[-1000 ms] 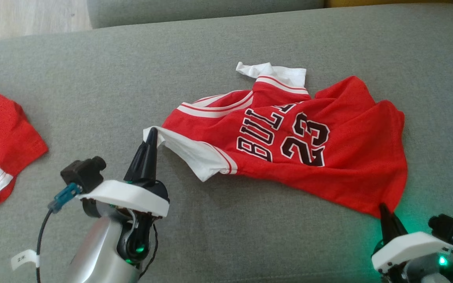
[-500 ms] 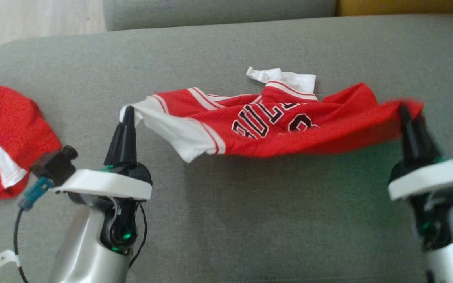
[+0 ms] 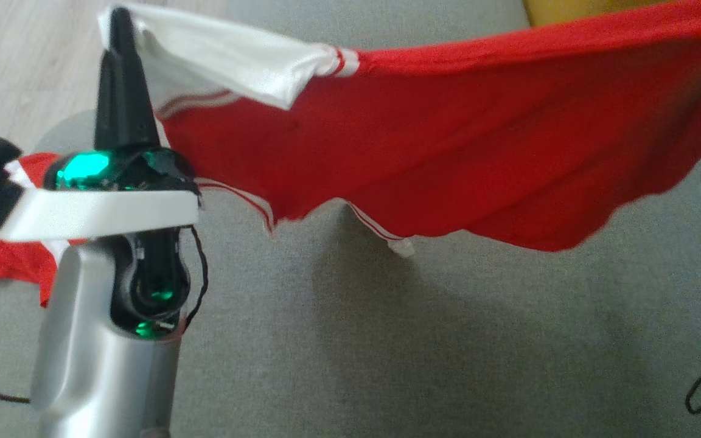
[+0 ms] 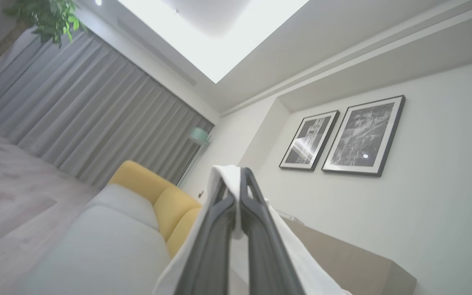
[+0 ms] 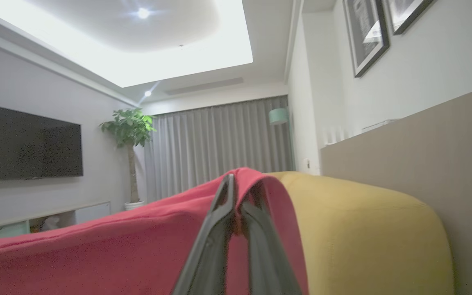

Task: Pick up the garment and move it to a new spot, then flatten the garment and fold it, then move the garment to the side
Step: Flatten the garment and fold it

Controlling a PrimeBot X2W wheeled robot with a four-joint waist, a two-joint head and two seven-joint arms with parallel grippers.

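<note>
Garment: red jersey with white sleeve trim, held in the air above the grey sofa seat. It is stretched between both end effectors and sags in the middle. Its lower edge hangs clear of the cushion and casts a shadow on it.

Left end effector: fingers closed on the white sleeve edge and pointing upward. The left wrist view confirms white cloth pinched between the two fingers and draped over their tips.

Right end effector: fingers closed on a red edge of the same garment, with cloth folded over the tips. In the head view its white collar sits at the right margin, just below the red cloth.

Second red garment: lying on the sofa at the left, partly hidden behind the left arm.

Yellow cushion: beyond the right end effector.
</note>
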